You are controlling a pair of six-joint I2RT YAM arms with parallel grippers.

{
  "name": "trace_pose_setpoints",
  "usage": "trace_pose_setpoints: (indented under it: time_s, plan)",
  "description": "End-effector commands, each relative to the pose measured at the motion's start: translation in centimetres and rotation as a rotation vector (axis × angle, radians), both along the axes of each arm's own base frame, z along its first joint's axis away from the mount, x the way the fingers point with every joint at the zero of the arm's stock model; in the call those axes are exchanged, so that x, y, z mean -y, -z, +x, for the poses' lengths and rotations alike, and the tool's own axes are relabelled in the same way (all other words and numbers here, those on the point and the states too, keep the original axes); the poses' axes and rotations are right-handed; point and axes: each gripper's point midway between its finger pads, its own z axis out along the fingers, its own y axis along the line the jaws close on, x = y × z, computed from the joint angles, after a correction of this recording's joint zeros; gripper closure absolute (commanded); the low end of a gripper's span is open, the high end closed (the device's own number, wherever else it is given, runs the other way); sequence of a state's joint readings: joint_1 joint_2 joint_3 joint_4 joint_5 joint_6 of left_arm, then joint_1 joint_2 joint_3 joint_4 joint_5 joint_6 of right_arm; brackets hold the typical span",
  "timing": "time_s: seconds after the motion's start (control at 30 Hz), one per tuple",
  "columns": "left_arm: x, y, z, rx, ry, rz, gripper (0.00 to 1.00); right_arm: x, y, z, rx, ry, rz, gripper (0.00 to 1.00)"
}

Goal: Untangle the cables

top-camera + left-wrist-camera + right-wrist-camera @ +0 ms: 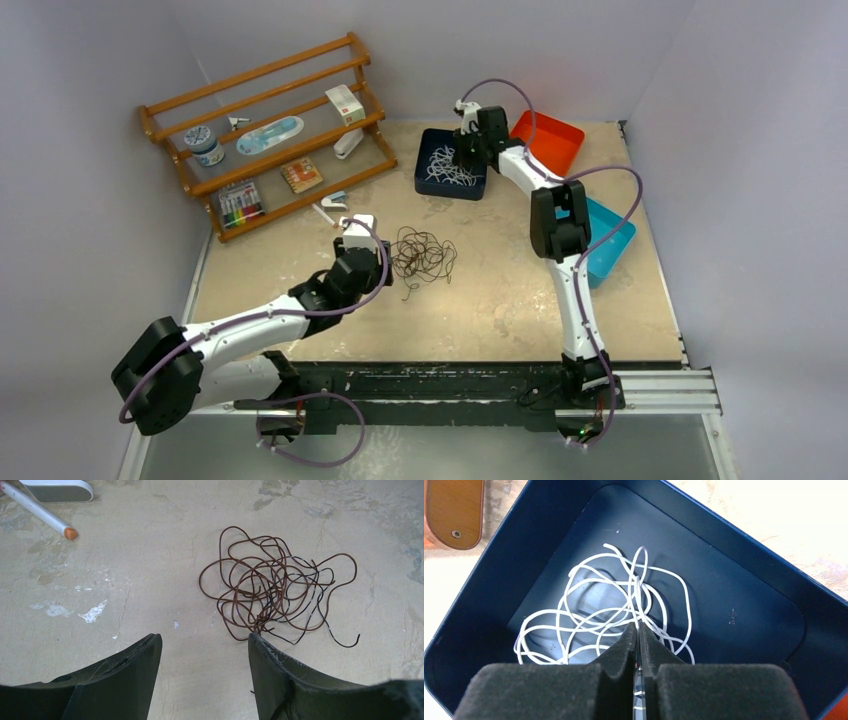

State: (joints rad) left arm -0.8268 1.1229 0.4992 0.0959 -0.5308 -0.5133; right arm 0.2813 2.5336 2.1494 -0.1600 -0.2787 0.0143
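Top external view: we see a loose tangle of brown and black cables [422,255] lying on the counter [500,300] just beside the left arm's end, and a white cable [448,165] heaped inside the navy bin [420,172] at the far side. Through the left wrist view we find the left tool [205,639] spread wide, near the tangle but apart from it. Through the right wrist view we find the right tool [638,627] pressed together over the bin, pinching a strand of the white cable that rises from the heap.
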Motion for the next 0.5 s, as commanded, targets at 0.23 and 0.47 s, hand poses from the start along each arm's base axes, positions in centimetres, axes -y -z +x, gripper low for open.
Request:
trace_pose_setpoints:
  time_s: [0.23,0.47]
  plan:
    - [1.2,-2.9,1.2,0.059,-0.010,-0.073,0.37,0.0,-8.9,0.4,0.156,-0.002,0.017,0.65]
    - [0.6,-3.7,1.8,0.067,-0.067,-0.058,0.31,1.0,-15.0,-0.3,0.248,0.037,0.022,0.48]
